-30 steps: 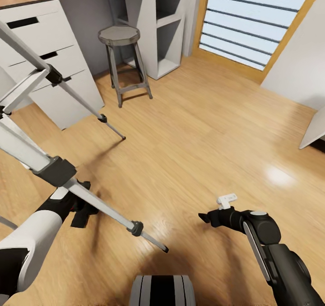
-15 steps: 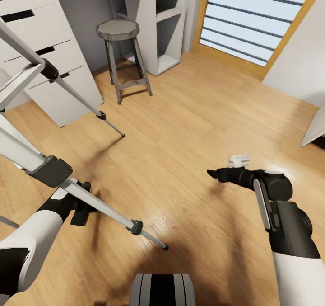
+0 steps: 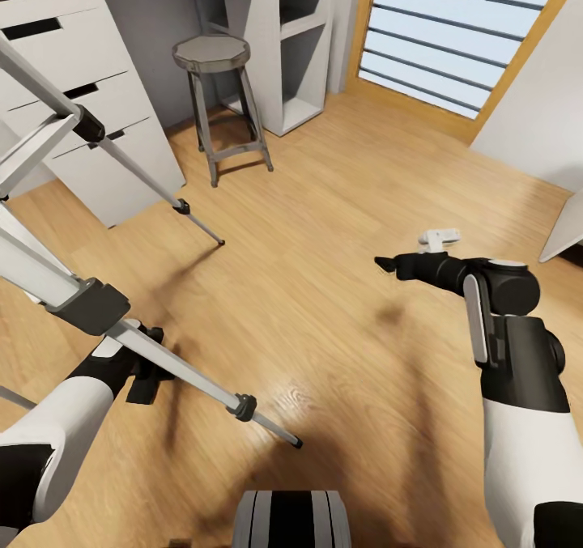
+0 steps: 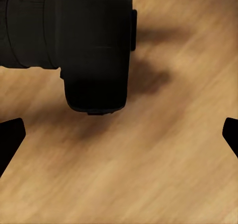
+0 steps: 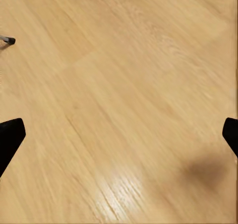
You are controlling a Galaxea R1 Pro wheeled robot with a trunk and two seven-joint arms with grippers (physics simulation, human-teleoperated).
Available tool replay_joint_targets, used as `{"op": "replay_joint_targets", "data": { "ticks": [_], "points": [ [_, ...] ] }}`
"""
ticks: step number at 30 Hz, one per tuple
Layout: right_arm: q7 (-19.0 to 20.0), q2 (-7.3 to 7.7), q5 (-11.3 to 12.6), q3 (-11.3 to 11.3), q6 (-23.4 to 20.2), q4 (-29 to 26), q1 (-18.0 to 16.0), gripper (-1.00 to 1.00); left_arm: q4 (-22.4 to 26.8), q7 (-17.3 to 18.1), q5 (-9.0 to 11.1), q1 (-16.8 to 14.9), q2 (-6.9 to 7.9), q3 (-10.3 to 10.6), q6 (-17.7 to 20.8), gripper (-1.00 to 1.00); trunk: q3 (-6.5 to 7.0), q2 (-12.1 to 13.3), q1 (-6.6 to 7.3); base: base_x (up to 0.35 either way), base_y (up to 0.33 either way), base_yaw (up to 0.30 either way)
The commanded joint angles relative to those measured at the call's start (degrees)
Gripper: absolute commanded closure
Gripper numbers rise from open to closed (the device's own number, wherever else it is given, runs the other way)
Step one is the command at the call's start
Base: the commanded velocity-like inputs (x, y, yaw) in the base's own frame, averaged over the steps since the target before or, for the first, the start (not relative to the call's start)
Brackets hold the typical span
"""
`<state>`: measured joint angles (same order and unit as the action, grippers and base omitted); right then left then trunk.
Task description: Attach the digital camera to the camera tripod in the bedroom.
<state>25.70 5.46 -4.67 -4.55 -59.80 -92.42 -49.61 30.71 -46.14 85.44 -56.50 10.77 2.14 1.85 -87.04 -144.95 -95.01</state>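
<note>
the tall silver-grey camera tripod with black joints [image 3: 97, 305] stands at the robot's left, one leg crossing in front of the left gripper [image 3: 146, 374]. that gripper hangs low over the light wood floor [image 3: 340, 208], fingers apart, with the small black boxy digital camera [image 4: 94, 45] held up off the boards just ahead of the fingertips, already picked up. the right gripper [image 3: 387, 265], fingers apart and empty, is held out over bare floor, clear of the work.

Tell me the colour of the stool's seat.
Grey, on the stool; the head view shows it best.
</note>
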Motion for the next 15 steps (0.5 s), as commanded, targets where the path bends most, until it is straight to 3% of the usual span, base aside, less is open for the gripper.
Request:
{"op": "replay_joint_targets", "data": {
  "ticks": [1, 10, 15],
  "points": [
    [0.50, 0.09, -0.52, -0.05, -0.20, -0.05, -0.90, -1.00, 0.09, -0.34, 0.09, -0.01, 0.03, 0.23, 0.19, -1.00, -0.04, -0.01, 0.01, 0.000, 0.000, 0.000],
    [0.46, 0.57, -0.53, -0.22, -0.20, -0.05, -4.25, -1.00, 0.08, -0.42, -1.28, 0.03, -0.11, 0.61, 0.17, -1.00, -0.04, -0.01, 0.01, 0.000, 0.000, 0.000],
    [0.43, 1.54, -0.54, -0.26, -0.20, -0.05, -5.23, -1.00, 0.06, -0.42, -2.71, 0.06, -0.22, 0.80, 0.16, -1.00, -1.15, -0.08, -0.12, 0.000, 0.000, 0.000]
  ]
}}
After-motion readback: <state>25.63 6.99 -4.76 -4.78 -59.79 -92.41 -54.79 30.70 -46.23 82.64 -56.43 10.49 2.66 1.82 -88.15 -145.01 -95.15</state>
